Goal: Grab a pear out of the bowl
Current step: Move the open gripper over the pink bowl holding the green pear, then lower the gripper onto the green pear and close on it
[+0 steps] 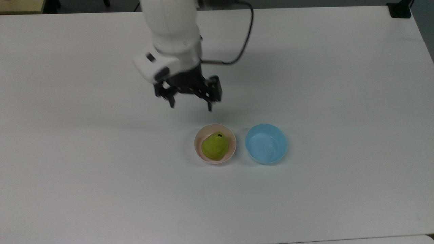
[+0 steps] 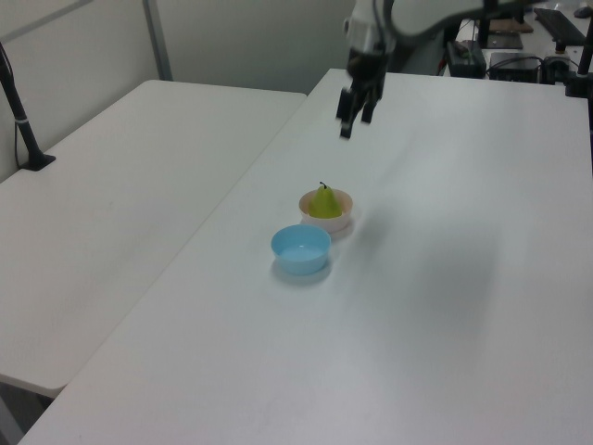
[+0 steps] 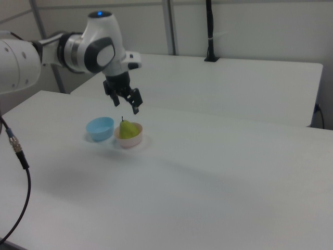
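A small yellow-green pear [image 1: 215,146], speckled and dark at its stem end, is seated upright in the pink bowl [image 1: 204,132], just beside a blue bowl [image 1: 266,143] on the white table [image 1: 339,84]. The gripper [image 1: 190,105] is held above, spread open, gripping nothing.

blue bowl [image 1: 266,143] just beside pink bowl [image 1: 215,143], bare table [image 1: 101,169] elsewhere

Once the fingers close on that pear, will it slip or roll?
The pear tapers toward its stem, so the open gripper may slide off unless it grips the wider body. It stands upright in the pink bowl, so a nudge would probably tip it against the wall.
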Available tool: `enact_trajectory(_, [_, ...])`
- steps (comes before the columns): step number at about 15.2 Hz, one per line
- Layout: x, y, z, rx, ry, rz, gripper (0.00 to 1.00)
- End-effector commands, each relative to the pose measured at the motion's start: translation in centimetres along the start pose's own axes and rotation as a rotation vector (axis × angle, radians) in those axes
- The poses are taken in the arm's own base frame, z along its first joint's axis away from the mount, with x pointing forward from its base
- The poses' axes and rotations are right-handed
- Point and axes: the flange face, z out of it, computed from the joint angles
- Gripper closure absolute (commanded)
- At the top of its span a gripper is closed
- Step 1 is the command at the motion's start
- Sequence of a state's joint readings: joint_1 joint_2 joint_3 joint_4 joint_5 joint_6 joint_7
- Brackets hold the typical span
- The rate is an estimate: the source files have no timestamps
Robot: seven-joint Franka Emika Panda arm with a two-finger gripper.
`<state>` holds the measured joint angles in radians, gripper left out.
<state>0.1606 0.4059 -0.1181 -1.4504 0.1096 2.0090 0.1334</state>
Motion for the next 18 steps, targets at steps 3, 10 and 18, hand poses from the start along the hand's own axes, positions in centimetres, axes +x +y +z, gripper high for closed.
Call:
enact_trajectory(3, [0.3, -6.0, 7.9, -0.017, 0.016, -0.029, 0.0])
enact_trajectory(10, [0.5, -6.1, 13.8, -0.105, 0.019, -0.071, 0.09])
enact_trajectory(18, [0.5, -6.2, 14.0, -0.118, 0.028, -0.057, 0.56])
